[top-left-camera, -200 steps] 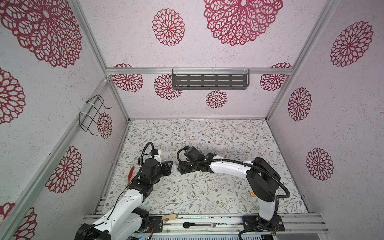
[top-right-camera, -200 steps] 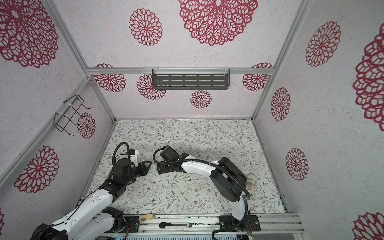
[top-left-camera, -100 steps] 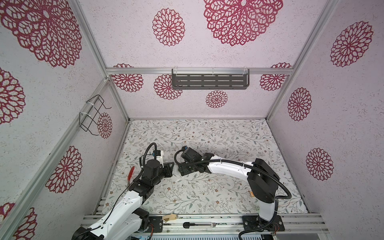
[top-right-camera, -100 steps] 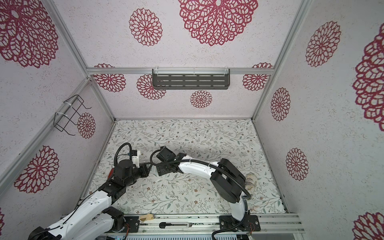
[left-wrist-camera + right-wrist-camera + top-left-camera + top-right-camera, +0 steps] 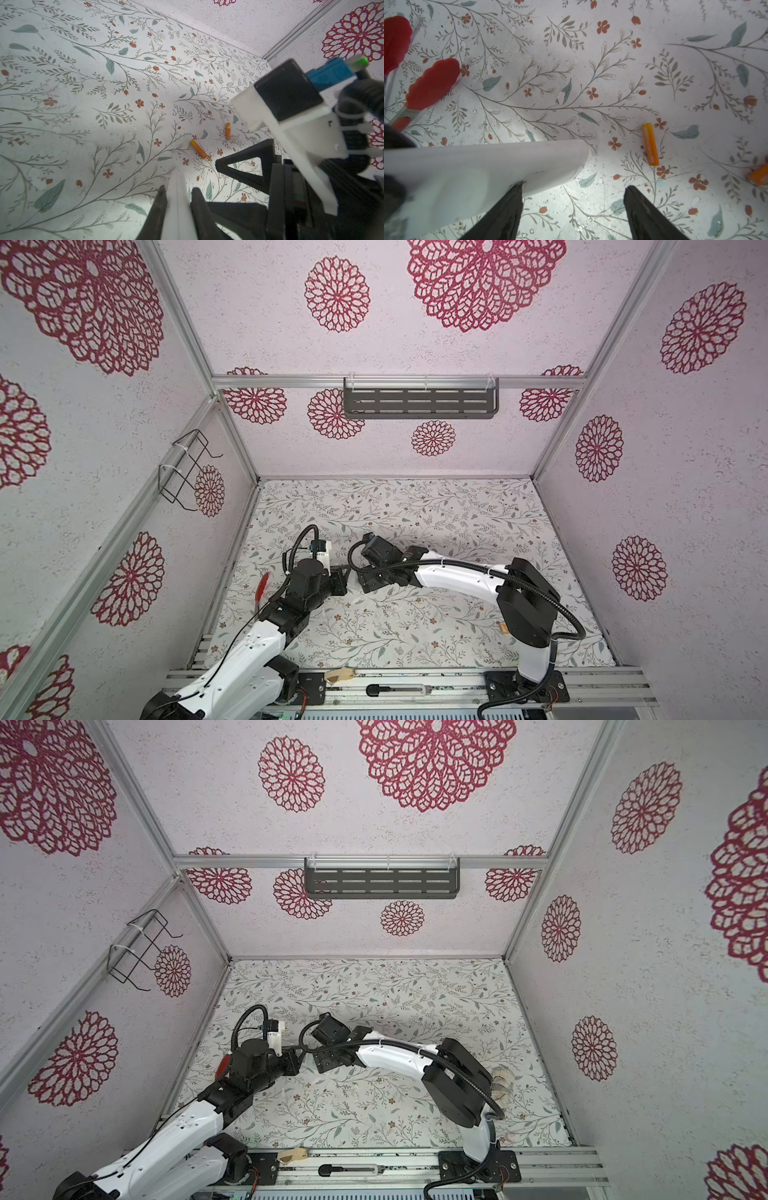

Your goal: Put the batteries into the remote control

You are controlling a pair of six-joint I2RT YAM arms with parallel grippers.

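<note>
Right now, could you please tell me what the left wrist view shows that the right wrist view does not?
Only the left wrist view shows the wall. Only the right wrist view shows the red tongs. Both show the remote, the flowered table and the batteries; the right wrist view cuts one off.

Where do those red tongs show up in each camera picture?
Top view: red tongs, left of the left arm.
Top view: same place, beside that arm.
Left wrist: not in it.
Right wrist: two red heads, beyond the remote control.
Shared landmark: the floral table cover.
</note>
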